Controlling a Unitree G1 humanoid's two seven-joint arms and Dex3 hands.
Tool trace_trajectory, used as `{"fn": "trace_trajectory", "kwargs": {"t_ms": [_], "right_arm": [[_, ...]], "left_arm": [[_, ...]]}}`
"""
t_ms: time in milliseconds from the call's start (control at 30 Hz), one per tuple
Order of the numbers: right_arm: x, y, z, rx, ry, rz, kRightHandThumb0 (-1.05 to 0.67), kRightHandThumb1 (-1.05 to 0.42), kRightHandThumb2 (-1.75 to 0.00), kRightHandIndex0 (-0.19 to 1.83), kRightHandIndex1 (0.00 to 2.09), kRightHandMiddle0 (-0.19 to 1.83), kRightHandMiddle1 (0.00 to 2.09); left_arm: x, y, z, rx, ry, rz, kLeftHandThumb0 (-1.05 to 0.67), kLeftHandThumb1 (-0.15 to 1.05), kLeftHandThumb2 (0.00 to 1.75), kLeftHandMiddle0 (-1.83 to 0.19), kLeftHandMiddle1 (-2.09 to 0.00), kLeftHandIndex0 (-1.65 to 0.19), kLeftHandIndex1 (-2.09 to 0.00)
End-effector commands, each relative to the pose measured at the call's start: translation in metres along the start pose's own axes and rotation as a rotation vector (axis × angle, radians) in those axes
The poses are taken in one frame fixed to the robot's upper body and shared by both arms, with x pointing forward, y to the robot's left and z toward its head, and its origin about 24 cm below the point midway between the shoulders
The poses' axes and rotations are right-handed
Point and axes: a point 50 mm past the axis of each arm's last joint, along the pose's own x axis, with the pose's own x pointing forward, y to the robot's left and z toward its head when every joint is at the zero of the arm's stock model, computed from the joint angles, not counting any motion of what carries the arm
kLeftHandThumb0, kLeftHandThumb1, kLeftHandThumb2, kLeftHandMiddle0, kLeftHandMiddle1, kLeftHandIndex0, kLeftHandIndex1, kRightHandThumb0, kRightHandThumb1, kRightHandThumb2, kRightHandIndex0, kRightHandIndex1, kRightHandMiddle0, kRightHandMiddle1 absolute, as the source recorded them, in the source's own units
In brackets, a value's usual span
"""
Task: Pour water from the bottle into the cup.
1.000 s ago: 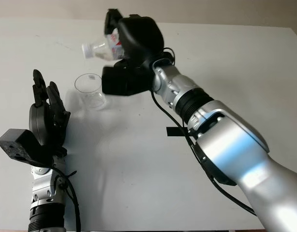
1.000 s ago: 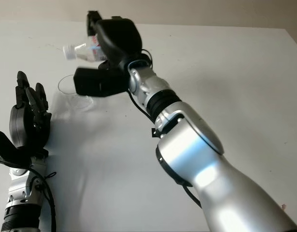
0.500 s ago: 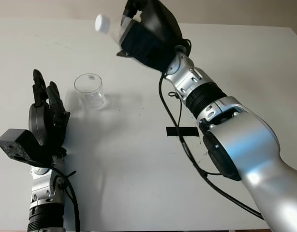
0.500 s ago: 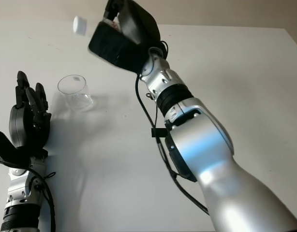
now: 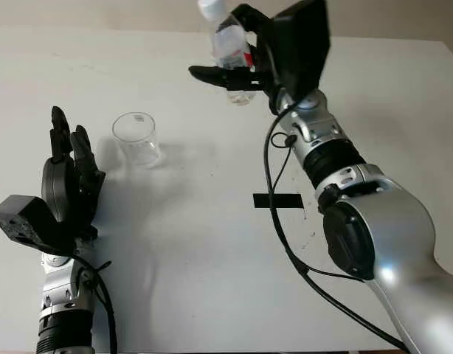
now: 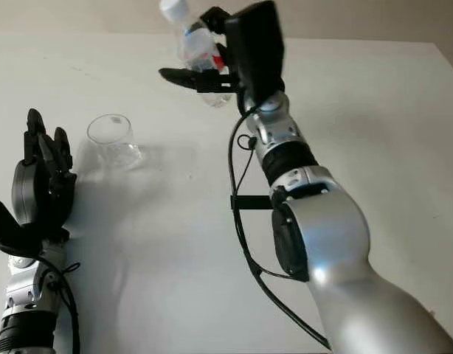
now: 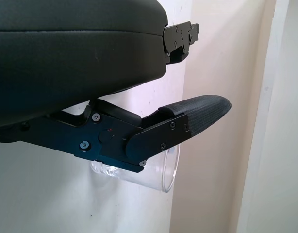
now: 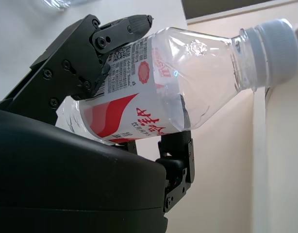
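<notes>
Since half a second ago, the bottle (image 5: 229, 50) has been swung from a sideways tilt over the far left of the table back to nearly upright, and the right hand (image 5: 274, 55) has been carried to the right, away from the cup (image 5: 137, 137). The bottle is now held raised above the far part of the white table (image 5: 212, 243), its white cap (image 5: 212, 8) uppermost and leaning slightly to the left. It is clasped around its red-and-white label (printed characters are seen on it in the right wrist view) by the right hand, with black fingers (image 8: 86, 53) wrapped over the body of the bottle (image 8: 178, 73). The cap is still on, and the clear neck is seen to be empty.

The cup, a clear tumbler, is stood upright on the table, well to the left of the bottle and nearer the robot, to the right of the fingers of the left hand (image 5: 68, 181). That hand is kept where it was at the near left, open, nothing being held in it. In the left wrist view the cup (image 7: 154, 170) is seen past the thumb (image 7: 188, 116), apart from it.

A short black strip (image 5: 277, 200) is seen on the table beside the right forearm.
</notes>
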Motion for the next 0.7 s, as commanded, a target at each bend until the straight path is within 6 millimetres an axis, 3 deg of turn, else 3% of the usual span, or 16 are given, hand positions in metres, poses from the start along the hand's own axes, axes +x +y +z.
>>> {"fn": "trace_trajectory", "kwargs": {"t_ms": [0, 100, 167, 667], "right_arm": [[-0.005, -0.012, 0.001, 0.029, -0.017, -0.008, -0.11, -0.96, -0.43, 1.73, 2.09, 1.53, 2.09], [-0.014, -0.020, -0.010, 0.049, -0.016, 0.014, -0.10, -1.04, -0.34, 1.68, 2.09, 1.27, 2.09], [-0.022, -0.024, -0.015, 0.042, -0.020, 0.034, -0.10, -1.04, -0.35, 1.70, 2.09, 1.21, 2.09], [-0.109, -0.030, -0.043, 0.001, -0.042, 0.060, -0.10, -1.05, -0.42, 1.83, 2.09, 1.28, 2.09]], "left_arm": [[-0.008, 0.006, -0.011, 0.000, 0.054, 0.016, -0.71, 1.05, 0.79, 0.14, -0.05, 0.19, -0.02], [-0.008, 0.006, -0.011, 0.000, 0.054, 0.019, -0.72, 1.05, 0.79, 0.14, -0.05, 0.19, -0.02], [-0.008, 0.006, -0.011, 0.007, 0.056, 0.024, -0.72, 1.05, 0.79, 0.14, -0.05, 0.18, -0.02], [-0.012, 0.011, -0.008, -0.003, 0.053, 0.026, -0.70, 1.05, 0.79, 0.13, -0.05, 0.18, -0.03]]}}
